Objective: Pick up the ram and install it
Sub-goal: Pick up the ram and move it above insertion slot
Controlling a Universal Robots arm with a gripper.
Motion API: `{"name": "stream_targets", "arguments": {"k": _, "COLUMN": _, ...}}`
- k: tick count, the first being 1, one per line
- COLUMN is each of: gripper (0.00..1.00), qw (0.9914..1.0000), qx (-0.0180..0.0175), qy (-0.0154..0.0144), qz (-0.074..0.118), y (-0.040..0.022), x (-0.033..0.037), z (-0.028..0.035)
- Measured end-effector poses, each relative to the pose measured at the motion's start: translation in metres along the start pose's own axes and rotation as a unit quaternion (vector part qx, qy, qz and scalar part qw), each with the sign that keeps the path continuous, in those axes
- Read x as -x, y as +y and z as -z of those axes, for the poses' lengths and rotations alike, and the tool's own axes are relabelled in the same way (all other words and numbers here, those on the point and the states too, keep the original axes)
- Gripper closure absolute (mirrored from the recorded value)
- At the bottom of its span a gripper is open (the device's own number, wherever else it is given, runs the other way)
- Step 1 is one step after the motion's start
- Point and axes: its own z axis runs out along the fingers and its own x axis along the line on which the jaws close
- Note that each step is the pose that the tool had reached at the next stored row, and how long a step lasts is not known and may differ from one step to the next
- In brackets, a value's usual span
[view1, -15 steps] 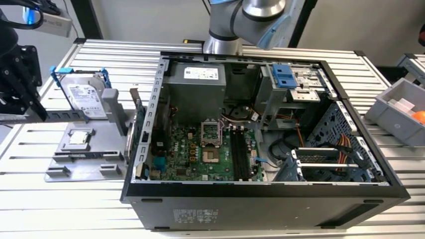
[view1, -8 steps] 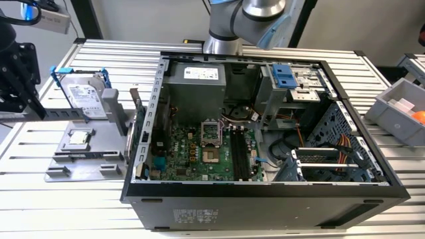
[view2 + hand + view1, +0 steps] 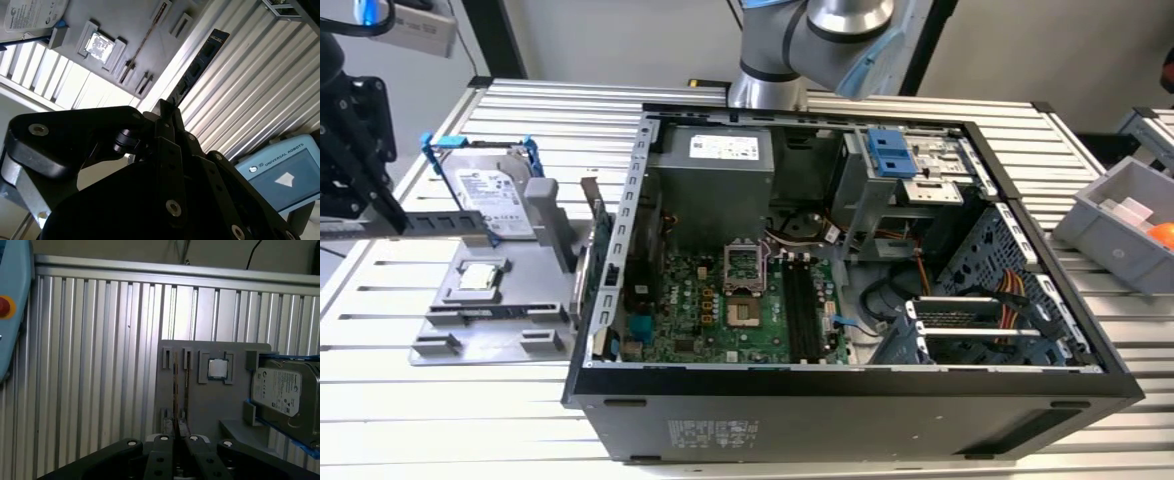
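Second wrist view: the pincer [image 3: 167, 107] is clamped on one end of the ram [image 3: 202, 62], a dark chip-lined stick jutting out over the ribbed worktop [image 3: 250, 85], just beside the grey tray [image 3: 125, 20]. In the exterior view, the tray sits at the exterior view's left, carrying an upright hard drive [image 3: 494, 190], with the open computer case [image 3: 854, 400] at centre frame.

The table [image 3: 454, 420] is showing bare ribbed aluminium, catching the light. The computer case [image 3: 854, 410] is looking like matt dark sheet metal. The parts holder [image 3: 494, 320] is looking like smooth matt grey plastic, and the hard drive [image 3: 494, 190] on it is gleaming silver in a blue plastic frame [image 3: 440, 145]. The ram [image 3: 200, 60] is showing as a dull, dark circuit board; the gripper [image 3: 167, 107] is looking matt black, its screws [image 3: 173, 208] shining.
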Motion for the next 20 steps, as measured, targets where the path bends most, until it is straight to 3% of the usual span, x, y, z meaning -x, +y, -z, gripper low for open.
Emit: {"name": "stream_targets", "arguments": {"k": 20, "gripper": 1.00, "qw": 1.00000, "qx": 0.0001, "qy": 0.0001, "qz": 0.000, "y": 0.0001, "x": 0.0002, "z": 0.0125}}
